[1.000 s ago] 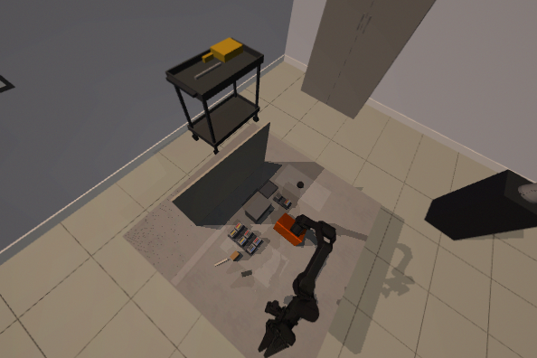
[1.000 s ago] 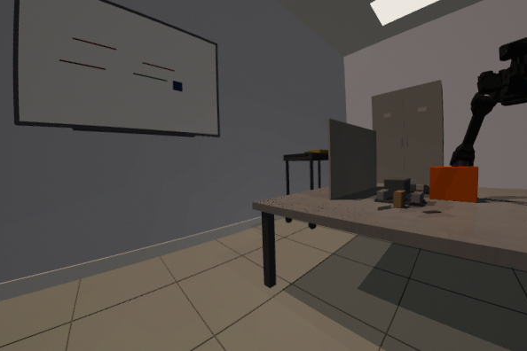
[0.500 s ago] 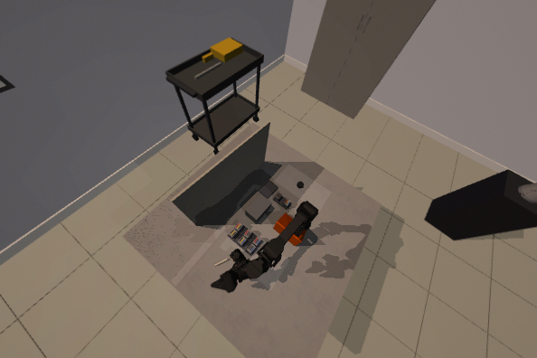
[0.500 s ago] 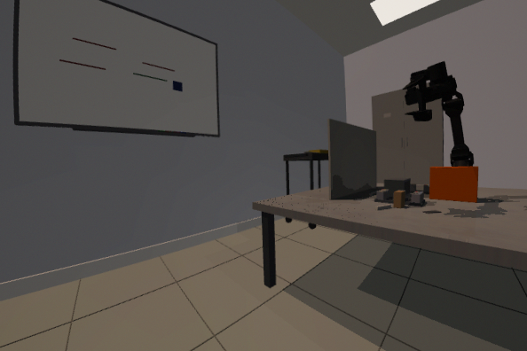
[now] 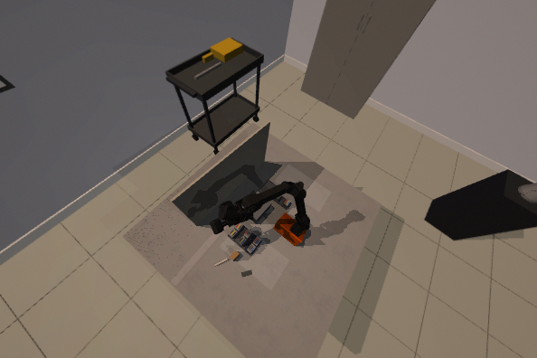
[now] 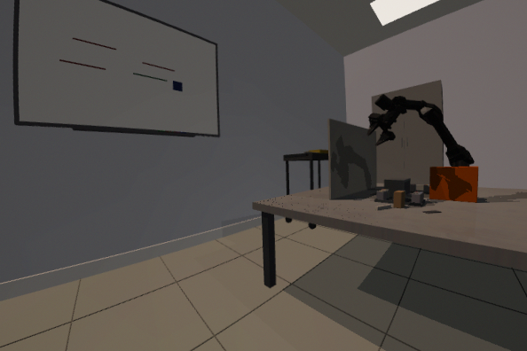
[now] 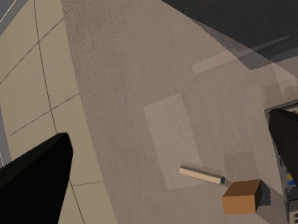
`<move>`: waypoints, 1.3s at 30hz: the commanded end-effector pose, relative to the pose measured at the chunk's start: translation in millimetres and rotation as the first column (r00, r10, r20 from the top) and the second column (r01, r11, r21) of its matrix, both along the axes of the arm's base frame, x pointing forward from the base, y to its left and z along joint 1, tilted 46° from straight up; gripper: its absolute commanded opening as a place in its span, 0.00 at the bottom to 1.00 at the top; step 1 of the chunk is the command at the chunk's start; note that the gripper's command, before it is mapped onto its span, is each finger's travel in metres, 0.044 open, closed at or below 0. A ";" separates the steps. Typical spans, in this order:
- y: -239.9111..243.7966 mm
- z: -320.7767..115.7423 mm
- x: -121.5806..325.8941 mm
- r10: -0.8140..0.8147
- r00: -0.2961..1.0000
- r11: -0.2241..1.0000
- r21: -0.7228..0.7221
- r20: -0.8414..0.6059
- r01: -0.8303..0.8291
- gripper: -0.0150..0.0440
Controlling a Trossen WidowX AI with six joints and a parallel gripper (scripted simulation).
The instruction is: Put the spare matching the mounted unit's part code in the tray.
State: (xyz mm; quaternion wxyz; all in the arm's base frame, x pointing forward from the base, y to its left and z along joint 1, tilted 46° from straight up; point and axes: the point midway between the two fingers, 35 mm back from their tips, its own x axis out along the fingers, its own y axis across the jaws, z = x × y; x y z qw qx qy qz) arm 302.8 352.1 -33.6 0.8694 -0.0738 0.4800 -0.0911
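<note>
Spread and holding nothing, the jaws (image 5: 221, 221) (image 6: 373, 138) hang near the upright grey panel (image 5: 254, 151) (image 6: 356, 155), likely mid-code-search; next, they need a view of the mounted unit's back.

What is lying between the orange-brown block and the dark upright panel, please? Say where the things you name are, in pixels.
In the top view, the rack of small units (image 5: 245, 240) lies between them.

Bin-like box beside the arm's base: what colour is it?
Orange, clearest in the exterior view.
</note>
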 end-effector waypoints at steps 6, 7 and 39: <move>-143.4 55.5 56.3 -0.133 0.972 0.935 -0.349 -0.195 0.058 1.00; -160.0 62.3 59.0 -0.152 0.963 0.922 -0.382 -0.224 0.057 1.00; -281.2 124.0 54.3 -0.393 0.880 0.841 -0.490 -0.267 0.227 1.00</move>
